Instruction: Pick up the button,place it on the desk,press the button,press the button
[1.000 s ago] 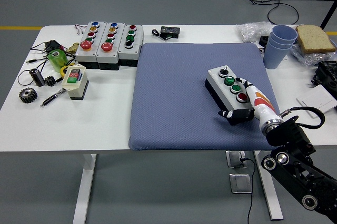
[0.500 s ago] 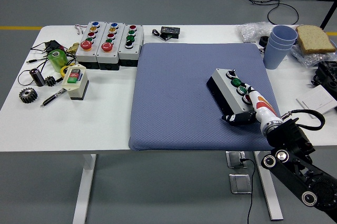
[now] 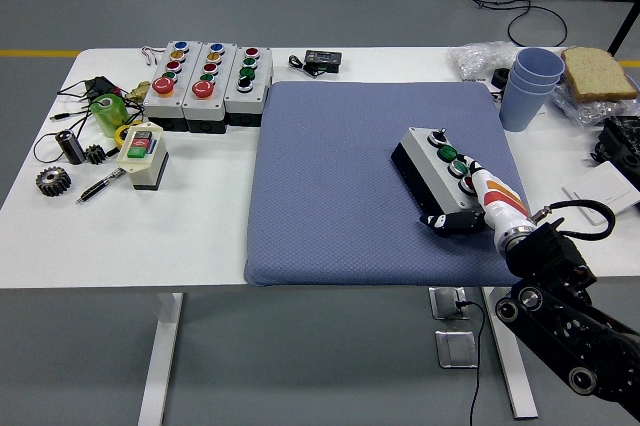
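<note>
Right hand [image 3: 470, 208] grips the near end of the grey button box [image 3: 436, 178], lower right on the blue mat [image 3: 330, 176]; its long axis runs up-left, away from the wrist.

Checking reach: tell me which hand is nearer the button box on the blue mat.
Right. The right hand grips the button box at its near end; the left hand is out of view.

Right arm enters from lower right; right hand [image 3: 468, 208] fingers curled in grasp.
</note>
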